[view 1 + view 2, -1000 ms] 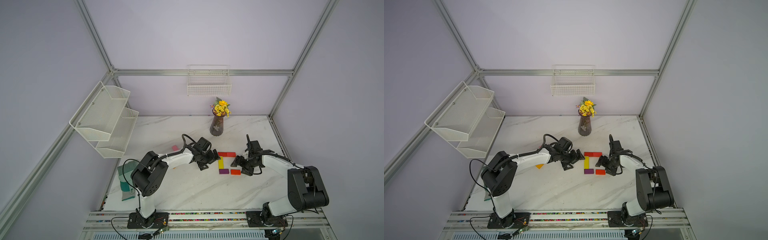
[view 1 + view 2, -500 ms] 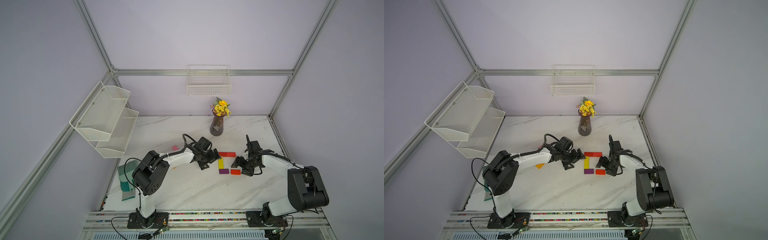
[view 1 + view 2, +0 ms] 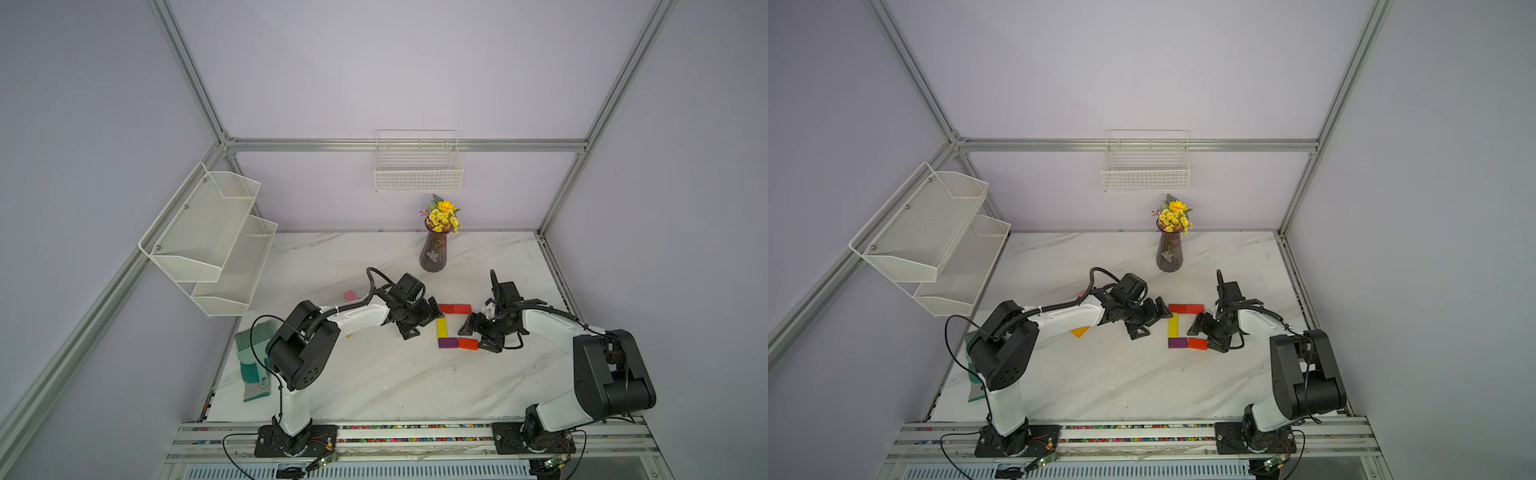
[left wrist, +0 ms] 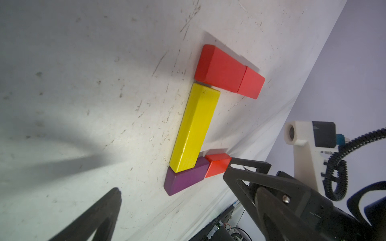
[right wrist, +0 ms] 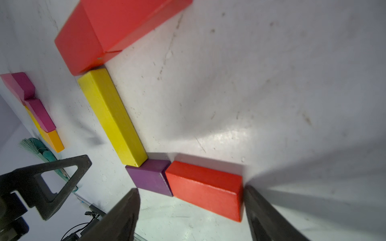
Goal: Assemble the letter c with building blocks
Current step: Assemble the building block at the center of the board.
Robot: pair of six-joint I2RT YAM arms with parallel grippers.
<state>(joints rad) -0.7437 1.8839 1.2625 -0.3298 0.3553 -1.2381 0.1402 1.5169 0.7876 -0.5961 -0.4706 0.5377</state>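
- While both grippers hang low over the table [image 3: 374,382], five blocks [image 3: 1173,326] lie flat between them as a C. Its open side faces the right gripper [image 3: 477,336] and its back faces the left gripper [image 3: 423,319].
- Long yellow block [image 3: 441,327]: this is the back of the C. Its long axis runs across the mouth of the left jaws, just ahead of them and not touching them.
- Two red blocks [image 3: 455,308]: these lie end to end, square to the yellow one. They meet the yellow block's end that is farther from the right jaws and point toward the right arm's side.
- Purple block [image 5: 150,177] and orange-red block [image 5: 204,189]: these lie end to end at the yellow block's other end. They run parallel to the red pair and point the same way.
- Right jaws: spread, gripping nothing. One fingertip [image 4: 263,167] stands against the free end of the orange-red block. Whether the other finger touches anything cannot be told.
- Left jaws: wide apart, with nothing between them.
- Spare blocks [image 5: 39,116]: pink, magenta, yellow and orange, lying behind the left jaws beside that arm, well apart from the C.
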